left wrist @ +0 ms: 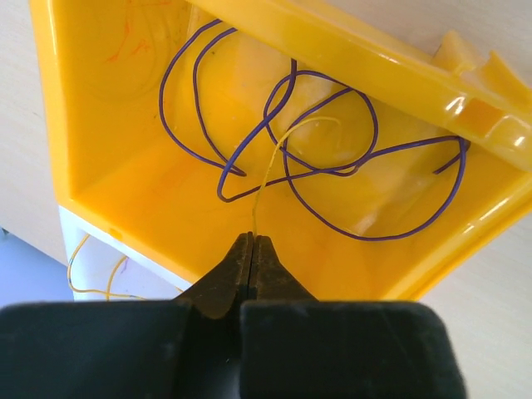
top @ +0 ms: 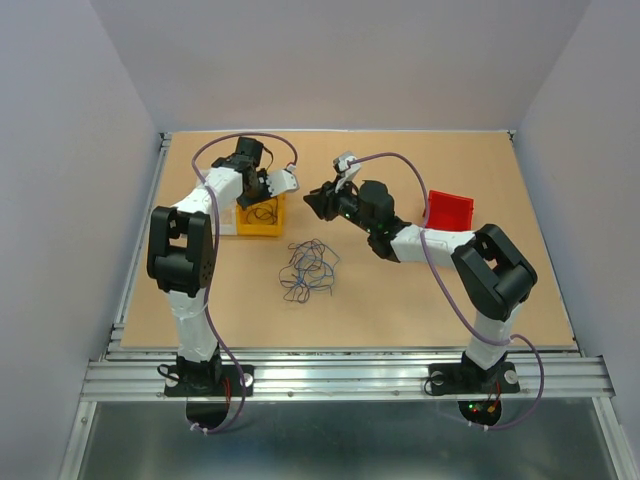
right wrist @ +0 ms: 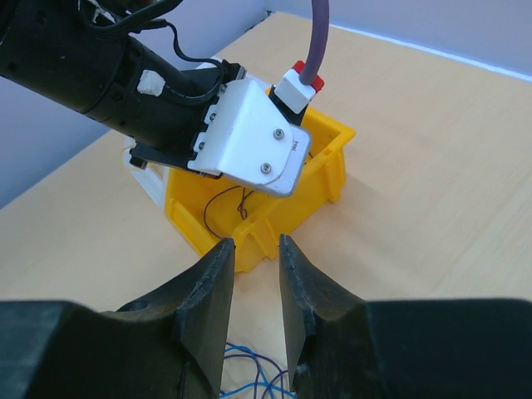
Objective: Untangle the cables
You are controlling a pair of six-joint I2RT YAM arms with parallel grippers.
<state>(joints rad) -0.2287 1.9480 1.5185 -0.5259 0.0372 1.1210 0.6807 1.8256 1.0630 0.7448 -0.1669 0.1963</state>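
The left pincer [left wrist: 253, 243] fills the foreground of its own wrist view. Its black fingers are pressed tightly together at the tips, pinching a thin yellow wire strand [left wrist: 263, 179] that rises from them into an open yellow plastic bin [left wrist: 125, 191]. Several thin purple wire loops [left wrist: 332, 170] lie overlapping inside that bin and cross the yellow strand. In the right wrist view the right pincer [right wrist: 256, 249] has its two black fingers spread with a bare gap between them, holding nothing. It points toward the same bin, over which the left arm's white wrist housing [right wrist: 249, 137] hangs. From above, the bin sits toward the left rear of the tan wooden surface [top: 430, 300], with the left pincer directly over it and the right pincer off to its right. A loose bunch of thin dark-blue and purple looping cables [top: 308, 268] lies on the surface near the middle, apart from the bin and closer to the arm bases than either pincer. A red plastic tray [top: 450, 210] rests on the right side, beside the right arm.
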